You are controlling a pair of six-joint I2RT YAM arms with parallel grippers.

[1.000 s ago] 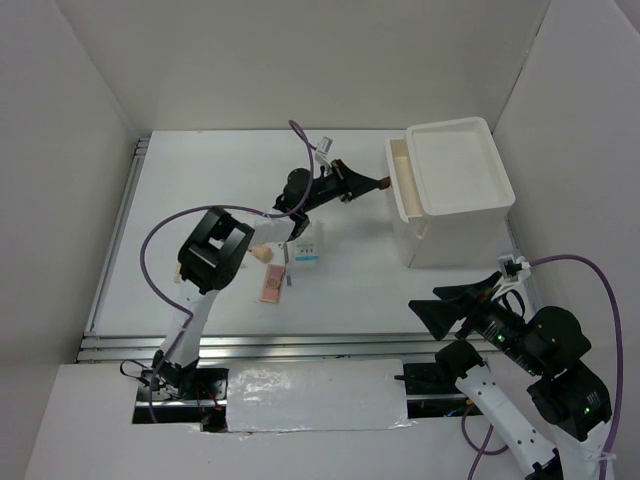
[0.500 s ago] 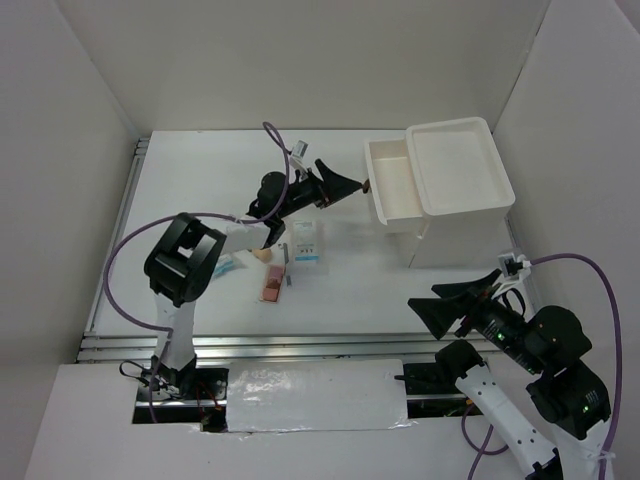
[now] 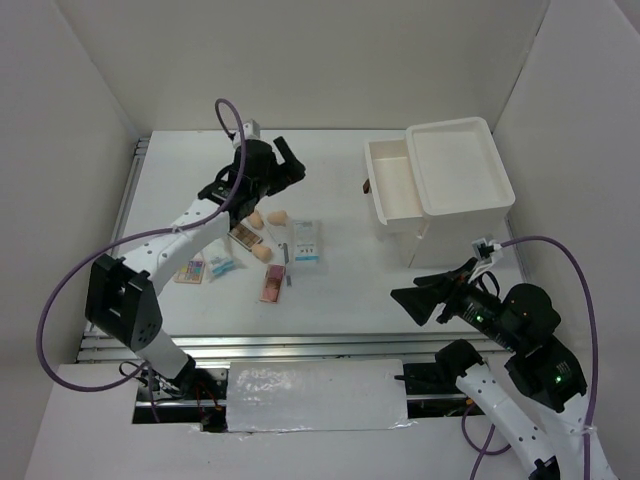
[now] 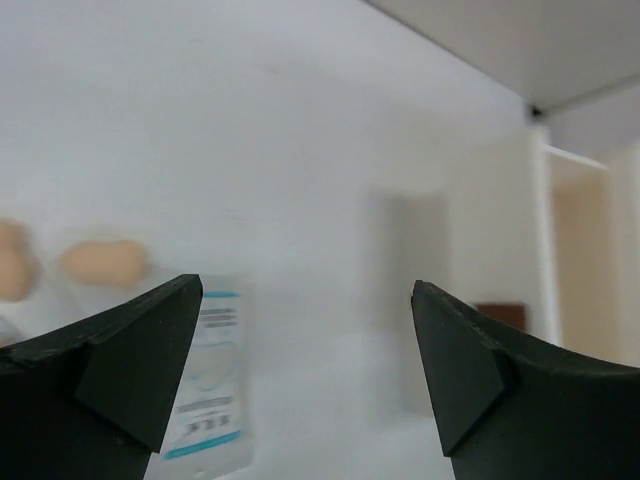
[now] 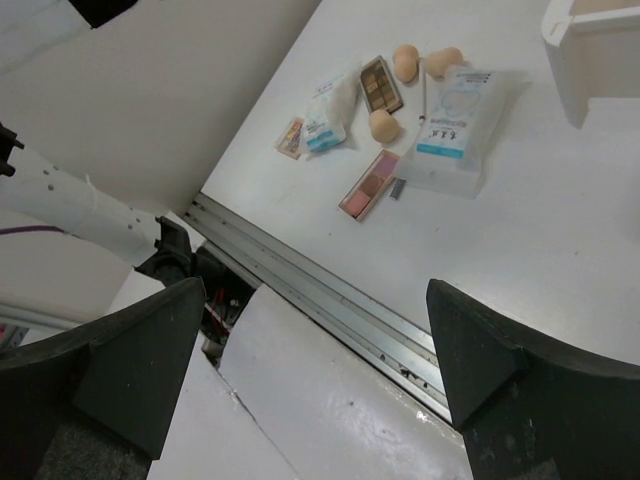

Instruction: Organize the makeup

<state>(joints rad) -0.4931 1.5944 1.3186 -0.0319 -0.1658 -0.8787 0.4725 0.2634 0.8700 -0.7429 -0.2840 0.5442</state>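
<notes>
Left claw, fingers spread and empty, hovers over the desk just beyond the makeup: sponges, palettes, packets and a pencil lie scattered toward the near edge. Right claw, likewise spread, hangs well apart. Its wrist view takes in the whole cluster. The left wrist view catches only one of the packets, blurred sponges and the white box's open drawer.
</notes>
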